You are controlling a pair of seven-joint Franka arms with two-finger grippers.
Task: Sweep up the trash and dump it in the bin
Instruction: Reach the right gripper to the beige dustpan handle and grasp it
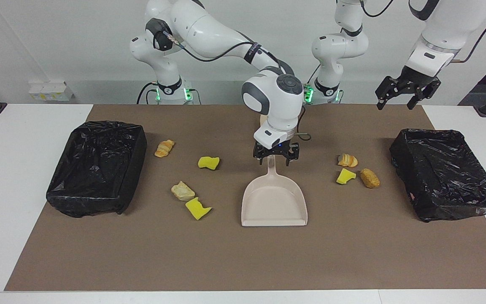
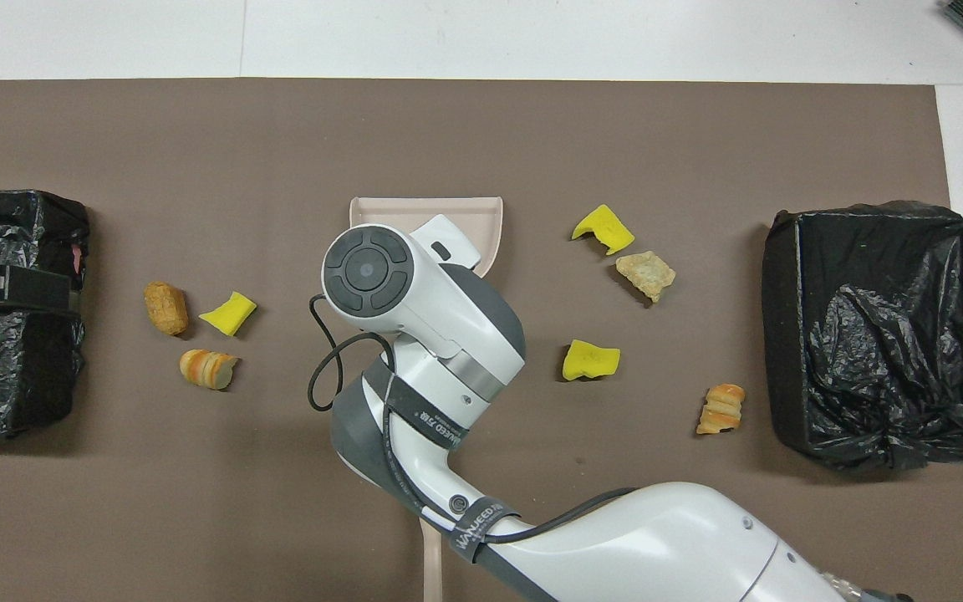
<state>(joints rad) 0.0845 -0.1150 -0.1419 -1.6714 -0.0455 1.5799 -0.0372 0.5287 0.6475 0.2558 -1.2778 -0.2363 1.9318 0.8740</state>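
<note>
Over the dustpan [image 1: 274,197] handle, right gripper [image 1: 276,157] spread wide; scraps [image 1: 207,162] lie at nine and three o'clock. An off-centre pinch could twist it. Left gripper [image 1: 406,98] waits, open.

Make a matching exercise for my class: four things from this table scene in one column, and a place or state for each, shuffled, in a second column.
Things
1. Right gripper
2. Left gripper
3. Dustpan
4. Bin at the left arm's end

Places or states
A. flat on the brown mat, pan part farther from the robots than its handle
B. open, low over the dustpan's handle
C. lined with a black bag
D. open, waiting raised above the mat's side

Pairs: 1-B, 2-D, 3-A, 4-C
</note>
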